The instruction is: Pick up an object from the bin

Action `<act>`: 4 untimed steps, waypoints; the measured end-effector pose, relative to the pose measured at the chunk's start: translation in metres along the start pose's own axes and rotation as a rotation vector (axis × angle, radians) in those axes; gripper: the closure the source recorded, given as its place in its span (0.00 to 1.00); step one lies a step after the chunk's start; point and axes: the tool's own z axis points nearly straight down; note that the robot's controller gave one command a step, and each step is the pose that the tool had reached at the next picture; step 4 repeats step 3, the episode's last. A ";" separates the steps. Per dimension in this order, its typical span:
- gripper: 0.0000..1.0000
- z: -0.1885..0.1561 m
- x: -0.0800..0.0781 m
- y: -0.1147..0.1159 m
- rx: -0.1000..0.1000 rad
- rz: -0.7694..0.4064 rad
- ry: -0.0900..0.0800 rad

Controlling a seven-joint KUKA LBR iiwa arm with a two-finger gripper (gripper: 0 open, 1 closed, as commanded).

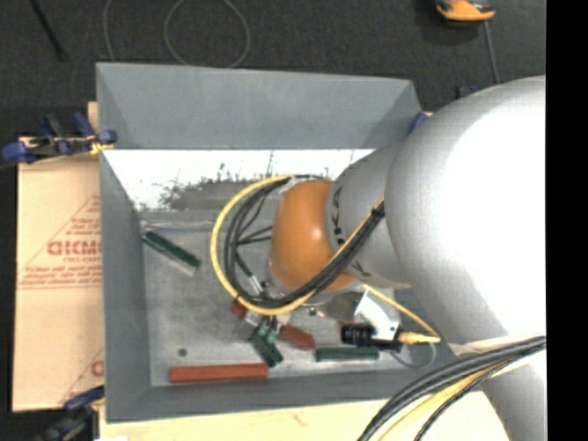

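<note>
Arm is in from the right of the frame, low in the grey metal bin (pixel 119 274). Its orange wrist cover (pixel 299 232) and looped yellow and black cables (pixel 220 246) sit over centre frame. The pincer (pixel 260 318) is down near the bin floor at lower centre, tucked under the cover, so I can't tell how far open it is or whether it has hold of anything. Closest thing is a short dark green piece (pixel 268 344), tilted, just below the pincer; touching or not, can't say. A small red-brown scrap (pixel 240 309) lies just left of the pincer, and another red-brown piece (pixel 297 338) just right of the green one. A long flat red-brown bar (pixel 218 373) lies along the bottom wall, apart from the pincer. A dark green stick (pixel 172 249) is well apart, at upper left of the floor. Lower right: thin green stick (pixel 347 356), black cylinder (pixel 360 335), white block (pixel 377 312), near the arm.
</note>
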 end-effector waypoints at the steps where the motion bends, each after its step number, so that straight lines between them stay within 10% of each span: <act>1: 1.00 -0.008 -0.001 0.000 -0.002 0.000 -0.003; 4: 1.00 -0.067 -0.003 0.001 -0.002 -0.006 -0.004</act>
